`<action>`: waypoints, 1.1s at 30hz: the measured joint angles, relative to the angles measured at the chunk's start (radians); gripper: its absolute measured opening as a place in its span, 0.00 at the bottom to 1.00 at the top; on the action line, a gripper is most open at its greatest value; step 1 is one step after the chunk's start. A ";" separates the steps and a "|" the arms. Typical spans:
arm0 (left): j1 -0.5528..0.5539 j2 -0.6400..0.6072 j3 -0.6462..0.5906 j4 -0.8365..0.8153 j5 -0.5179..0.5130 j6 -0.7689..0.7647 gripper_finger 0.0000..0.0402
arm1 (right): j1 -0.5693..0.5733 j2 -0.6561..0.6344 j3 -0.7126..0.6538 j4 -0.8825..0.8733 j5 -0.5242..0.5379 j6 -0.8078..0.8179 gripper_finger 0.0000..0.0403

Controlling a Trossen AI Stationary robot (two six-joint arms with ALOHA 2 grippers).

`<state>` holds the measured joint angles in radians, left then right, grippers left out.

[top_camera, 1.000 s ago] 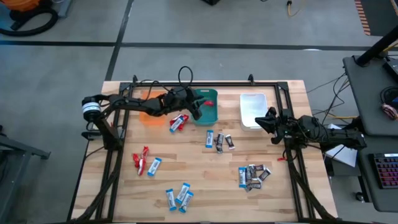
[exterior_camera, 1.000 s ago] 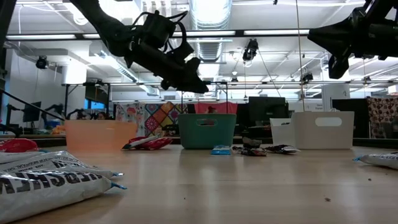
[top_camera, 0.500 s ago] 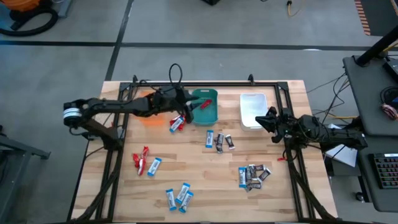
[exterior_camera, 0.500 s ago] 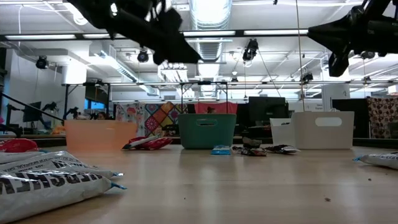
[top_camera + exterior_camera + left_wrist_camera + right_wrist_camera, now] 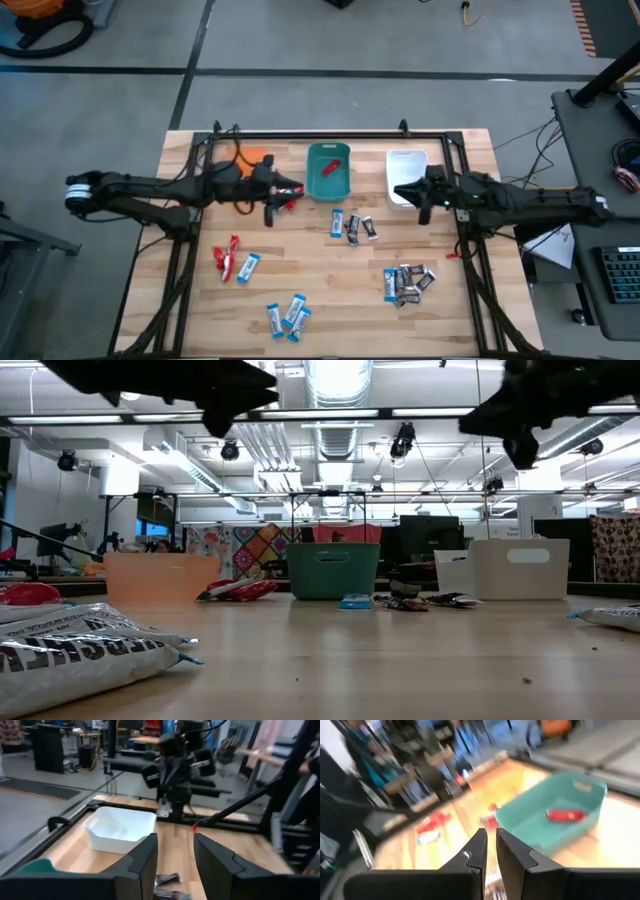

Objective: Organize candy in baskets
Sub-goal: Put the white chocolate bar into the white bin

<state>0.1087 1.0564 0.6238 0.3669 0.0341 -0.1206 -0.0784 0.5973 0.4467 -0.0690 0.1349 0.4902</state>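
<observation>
Candy is scattered over the wooden table [image 5: 330, 275] in clusters. One red bar [image 5: 331, 166] is seen inside the teal bin [image 5: 328, 172] at upper centre of the high view; it shows again in the right wrist view [image 5: 564, 814]. More red bars [image 5: 289, 192] lie just left of that bin, partly covered by the left gripper [image 5: 272, 205]. A mixed blue and grey group [image 5: 352, 225] lies below the teal bin, a grey and blue pile [image 5: 407, 282] at lower right, three blue bars [image 5: 286, 316] at bottom centre, and a red pair with one blue bar [image 5: 235, 258] at lower left.

The orange bin [image 5: 258, 160] is largely hidden under the left arm; only a corner is visible from above, though its front [image 5: 160, 577] is seen in the low view. The white bin [image 5: 405, 172] stands right of the teal one, its right edge overlapped by the right gripper [image 5: 414, 196].

In the left wrist view the left fingers [image 5: 147, 860] are held apart with nothing between them. In the right wrist view the right fingers [image 5: 476, 852] are nearly together, a thin gap remaining, and nothing is gripped. In the low view both arms are cut off at the top edge.
</observation>
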 joint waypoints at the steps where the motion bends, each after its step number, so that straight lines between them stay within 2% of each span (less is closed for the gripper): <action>1: -0.003 -0.021 -0.019 0.001 -0.013 -0.017 0.27 | 0.003 0.042 0.034 -0.032 0.000 0.016 0.08; 7: -0.006 -0.134 -0.114 -0.011 -0.044 -0.085 0.25 | 0.033 0.262 0.214 -0.221 -0.003 0.078 0.08; 16: -0.005 -0.245 -0.157 -0.035 -0.045 -0.099 0.24 | 0.097 0.503 0.459 -0.428 -0.002 0.174 0.08; 26: -0.006 -0.287 -0.157 -0.148 -0.045 -0.099 0.24 | 0.199 0.718 0.720 -0.752 -0.002 0.333 0.08; 33: -0.006 -0.286 -0.154 -0.166 -0.045 -0.095 0.24 | 0.267 0.830 0.828 -0.926 -0.015 0.432 0.08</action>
<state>0.1032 0.7704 0.4694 0.2006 -0.0109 -0.2157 0.1886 1.4270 1.2747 -0.9954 0.1198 0.9220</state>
